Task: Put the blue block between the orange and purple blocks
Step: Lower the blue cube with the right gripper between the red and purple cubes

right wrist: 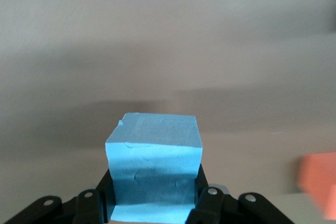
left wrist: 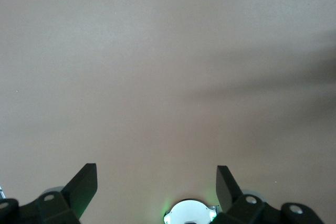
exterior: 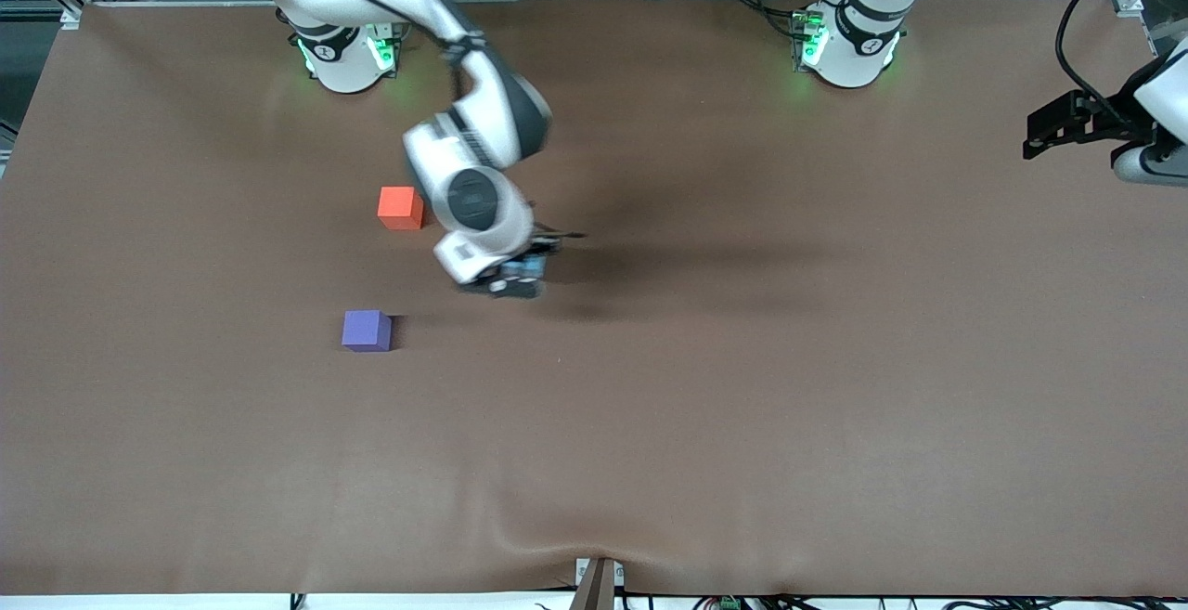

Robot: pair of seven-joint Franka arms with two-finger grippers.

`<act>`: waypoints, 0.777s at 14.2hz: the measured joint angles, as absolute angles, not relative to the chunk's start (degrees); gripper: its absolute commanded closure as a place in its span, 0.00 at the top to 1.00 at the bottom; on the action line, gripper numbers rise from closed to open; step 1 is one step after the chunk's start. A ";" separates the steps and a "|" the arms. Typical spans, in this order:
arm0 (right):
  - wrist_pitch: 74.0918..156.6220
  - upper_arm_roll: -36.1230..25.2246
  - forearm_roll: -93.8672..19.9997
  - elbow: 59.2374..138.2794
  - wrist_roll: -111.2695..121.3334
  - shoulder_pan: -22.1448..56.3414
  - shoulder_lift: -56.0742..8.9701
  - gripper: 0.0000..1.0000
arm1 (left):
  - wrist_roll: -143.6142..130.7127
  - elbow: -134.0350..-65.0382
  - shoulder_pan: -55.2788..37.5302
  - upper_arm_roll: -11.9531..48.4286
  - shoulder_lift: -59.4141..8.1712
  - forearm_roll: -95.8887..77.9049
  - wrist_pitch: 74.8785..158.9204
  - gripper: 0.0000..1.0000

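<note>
Risk assessment, current moment.

Right claw: up over open bench, toward the middle from the two placed cubes; clamped on blue block, fingers pressed against two opposite faces, seen plainly in right wrist view. Block carried clear of the surface, upper face showing a small chip at one corner.

Orange block: resting on bench, farther from the front camera. Purple block: resting on bench, nearer to the front camera. Well apart from each other, gap between them bare, roughly in line along the right arm's end of the bench.

Left claw: parked high at the left arm's end of the bench, fingers spread wide, nothing held. Waiting.

Hazards noted, as judgement only:
- Collision with orange block during sideways travel toward the gap. Cause: wrist body already hanging close above that cube in front view; low transit likely to nudge it out of position.
- Off-line placement. Cause: two neighbours not squarely aligned, so midpoint easily misjudged; release too near either cube likely to spoil the row.
- Slip or rotation in the grip. Cause: foam-like matte faces, hold apparently on lower half of cube only.
- Tumble on release. Cause: opening before the underside touches the bench.
- View blocked during descent. Cause: arm covering the target gap from the front camera.
</note>
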State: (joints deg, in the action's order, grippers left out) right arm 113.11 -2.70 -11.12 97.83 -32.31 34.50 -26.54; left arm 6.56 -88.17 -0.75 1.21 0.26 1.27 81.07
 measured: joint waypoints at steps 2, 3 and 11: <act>111.62 -2.88 -11.10 101.81 -21.79 27.22 -21.77 0.00 | 6.45 -87.20 -0.82 1.41 -0.05 1.27 81.08 1.00; 111.64 -2.92 -11.10 104.64 -16.46 23.63 -19.90 0.00 | 6.45 -86.72 -0.88 1.46 -0.05 1.26 81.08 1.00; 122.63 -2.72 -11.12 120.64 -5.07 15.16 -17.16 0.00 | 6.45 -86.19 -1.46 1.61 -1.95 1.26 81.84 1.00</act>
State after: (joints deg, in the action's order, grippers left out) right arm 122.63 -2.72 -11.12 120.64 -5.07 15.16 -17.16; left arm 6.45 -86.19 -1.46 1.61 -1.95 1.26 81.84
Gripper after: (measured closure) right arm 0.449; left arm 0.000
